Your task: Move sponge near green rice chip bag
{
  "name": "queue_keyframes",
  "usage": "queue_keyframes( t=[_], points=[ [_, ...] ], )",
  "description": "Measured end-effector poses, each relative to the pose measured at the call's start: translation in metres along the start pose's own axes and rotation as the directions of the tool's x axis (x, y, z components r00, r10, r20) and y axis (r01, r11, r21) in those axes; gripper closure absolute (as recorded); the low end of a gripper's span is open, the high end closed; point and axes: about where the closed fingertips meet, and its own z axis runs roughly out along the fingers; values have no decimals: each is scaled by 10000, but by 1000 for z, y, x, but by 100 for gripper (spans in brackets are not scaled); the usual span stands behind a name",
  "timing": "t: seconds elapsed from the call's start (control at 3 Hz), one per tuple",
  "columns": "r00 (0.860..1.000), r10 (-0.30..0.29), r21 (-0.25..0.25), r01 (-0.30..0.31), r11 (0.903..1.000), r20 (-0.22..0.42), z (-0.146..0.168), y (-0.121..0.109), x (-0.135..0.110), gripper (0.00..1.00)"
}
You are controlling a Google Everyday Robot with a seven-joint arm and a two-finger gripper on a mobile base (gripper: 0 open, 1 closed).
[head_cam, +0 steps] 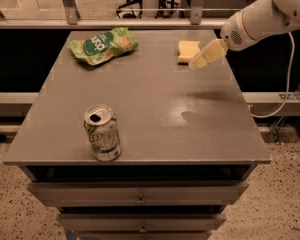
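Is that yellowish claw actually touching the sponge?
No. In the camera view the gripper, at the far right of the table, overlaps the right edge of the sponge, but it is held above the sponge.

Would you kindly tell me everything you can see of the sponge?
The sponge is a small pale yellow block, soft-looking, with an uneven edge. It lies flat on the grey table near the far right corner, well to the right of the bag. The gripper hangs at its right side, slanting down from the arm, and covers the sponge's right edge in this view; it does not touch the sponge. Nothing else touches it but the table.
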Motion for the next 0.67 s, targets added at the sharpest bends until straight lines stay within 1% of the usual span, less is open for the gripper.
queue_keyframes(
  t=[0.33, 0.67],
  points=[
    [9953, 800, 234, -813, 9964, 549, 31, -21, -11, 0],
    [9816, 1741, 720, -1798, 9811, 789, 61, -45, -6, 0]
  ],
)
